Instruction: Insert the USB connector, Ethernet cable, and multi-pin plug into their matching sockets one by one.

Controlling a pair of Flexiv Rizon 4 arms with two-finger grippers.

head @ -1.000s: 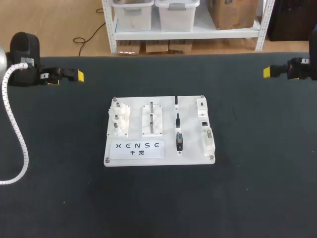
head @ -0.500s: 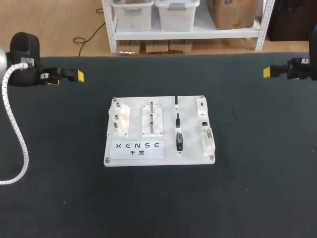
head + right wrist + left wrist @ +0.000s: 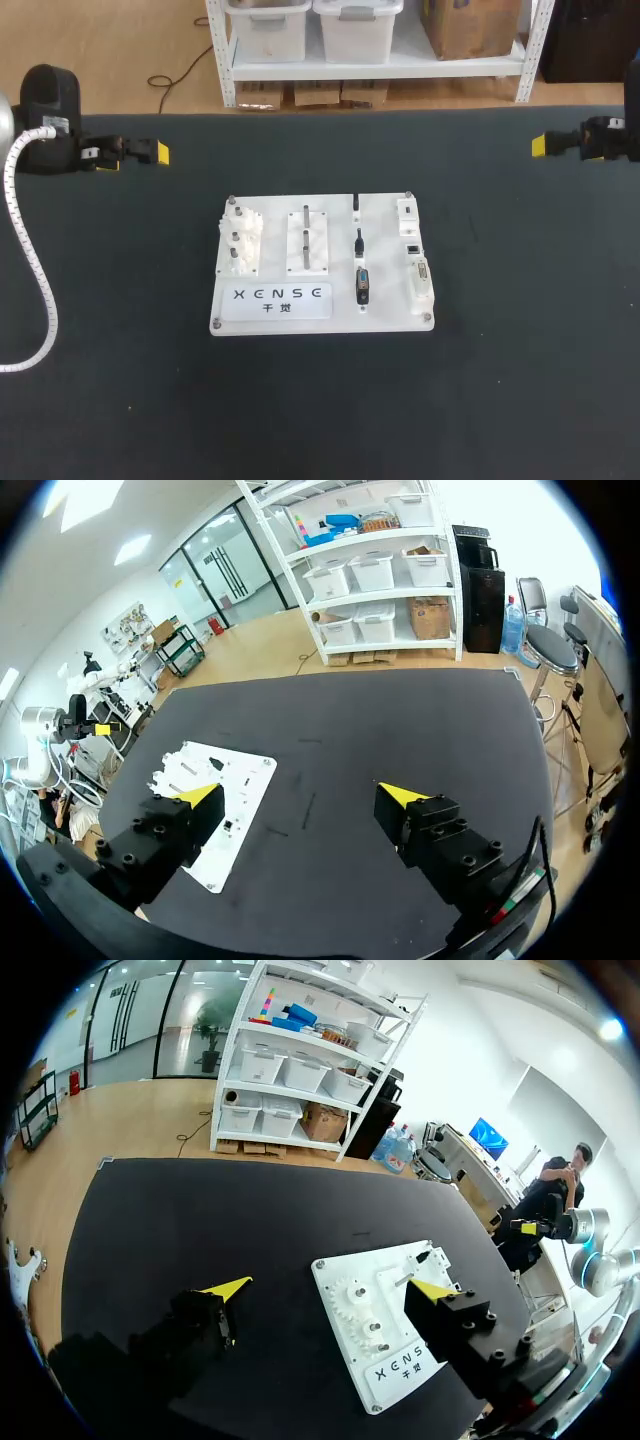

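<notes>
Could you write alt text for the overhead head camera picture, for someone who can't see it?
A white board with dark plugs and sockets lies in the middle of a black table. The left gripper and right gripper sit near the table's far corners, well away from it, holding nothing.

The left arm [image 3: 45,110] runs off the head view's edge; the right arm [image 3: 610,138] shows only its wrist end. The 3 dark plugs [image 3: 361,284] on the white board [image 3: 385,300] are too small to tell which is which, as are the sockets [image 3: 420,272] beside them. In the left wrist view 1 finger [image 3: 455,1325] of the left gripper [image 3: 330,1288] hides part of the board and its label's end. In the right wrist view 1 finger [image 3: 165,830] of the right gripper [image 3: 300,795] covers part of the board.
</notes>
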